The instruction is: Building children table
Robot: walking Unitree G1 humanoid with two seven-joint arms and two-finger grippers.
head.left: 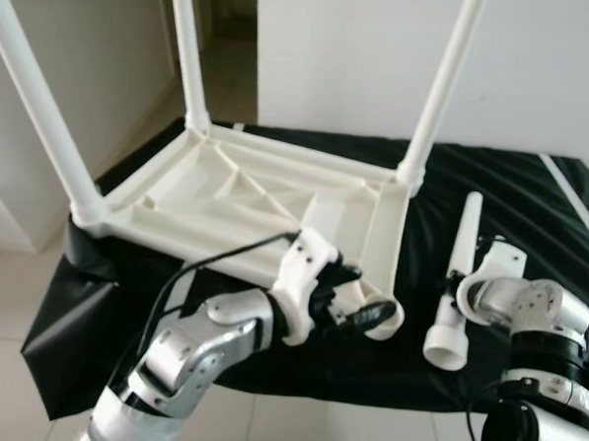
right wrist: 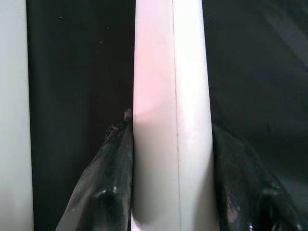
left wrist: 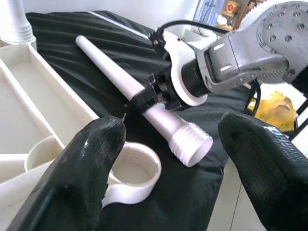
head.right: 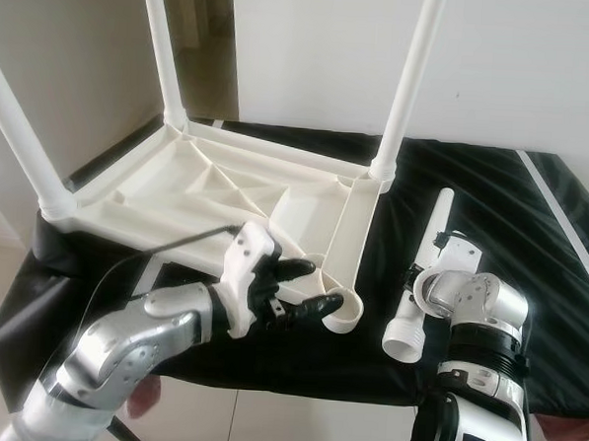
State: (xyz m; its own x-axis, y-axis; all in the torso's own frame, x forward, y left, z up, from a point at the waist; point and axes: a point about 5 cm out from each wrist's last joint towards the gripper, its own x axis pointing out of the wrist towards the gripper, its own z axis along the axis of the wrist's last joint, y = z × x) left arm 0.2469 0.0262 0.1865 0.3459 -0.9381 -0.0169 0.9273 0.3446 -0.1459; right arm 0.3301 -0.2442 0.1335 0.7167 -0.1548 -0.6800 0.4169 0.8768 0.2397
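White loose leg [head.left: 456, 288] clamped in right end effector [left wrist: 155, 96]; left end effector [head.right: 306, 287] wide at empty socket [head.right: 336, 312].

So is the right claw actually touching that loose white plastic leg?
Touching: the right wrist view shows both black fingers pressed against the loose white plastic leg.

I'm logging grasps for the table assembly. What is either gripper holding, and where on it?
The right gripper is shut on the loose table leg around mid-shaft, above its threaded end. The left gripper is open, holding nothing.
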